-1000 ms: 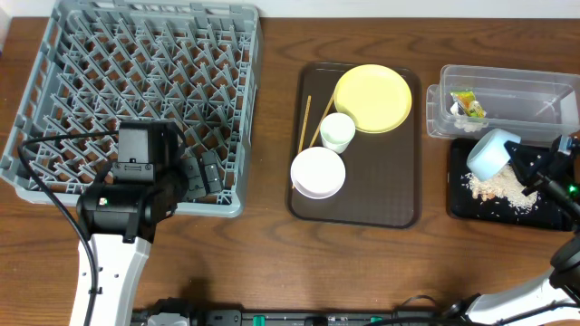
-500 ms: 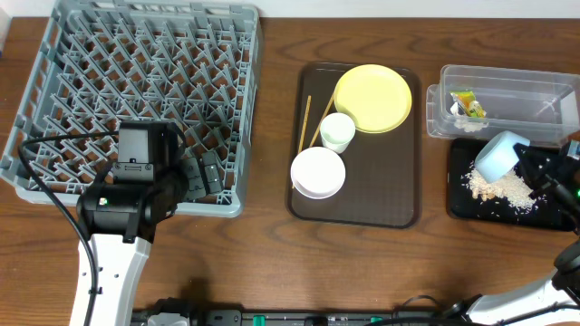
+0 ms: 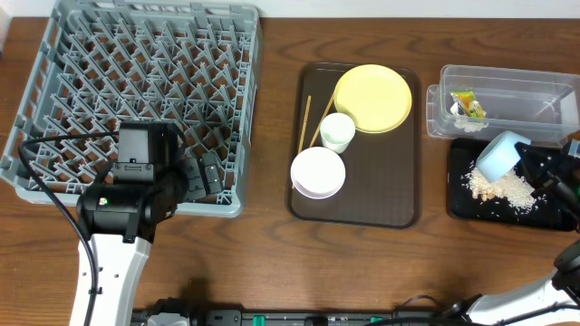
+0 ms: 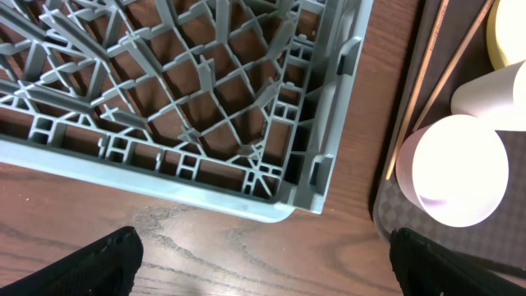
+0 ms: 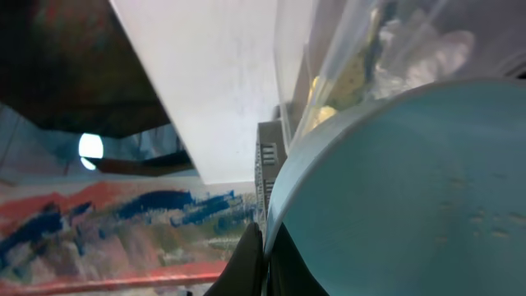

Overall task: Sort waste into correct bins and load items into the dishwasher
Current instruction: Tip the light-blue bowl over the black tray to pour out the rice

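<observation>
My right gripper (image 3: 524, 161) is shut on the rim of the light blue bowl (image 3: 500, 154), holding it tipped on its side over the black tray (image 3: 553, 219). Beige crumbs (image 3: 500, 187) lie in that tray. In the right wrist view my fingers (image 5: 265, 261) pinch the bowl's rim (image 5: 394, 197). The clear tub (image 3: 544, 98) holds the yellow-green wrapper (image 3: 468, 101) and white paper. The yellow plate (image 3: 372, 98), white cup (image 3: 338, 132), white bowl (image 3: 317, 172) and chopsticks (image 3: 304, 120) sit on the brown serving tray (image 3: 399, 195). My left gripper (image 4: 263, 267) is open and empty, by the grey rack's (image 3: 136, 91) front right corner.
The left arm's body (image 3: 127, 204) overlaps the rack's front edge. In the left wrist view the rack corner (image 4: 304, 197), white bowl (image 4: 456, 168) and bare wood table (image 4: 246, 255) show. The clear tub stands directly behind the black tray.
The right gripper has carried the tipped blue bowl slightly right and back over the black tray. The left arm has not moved.
</observation>
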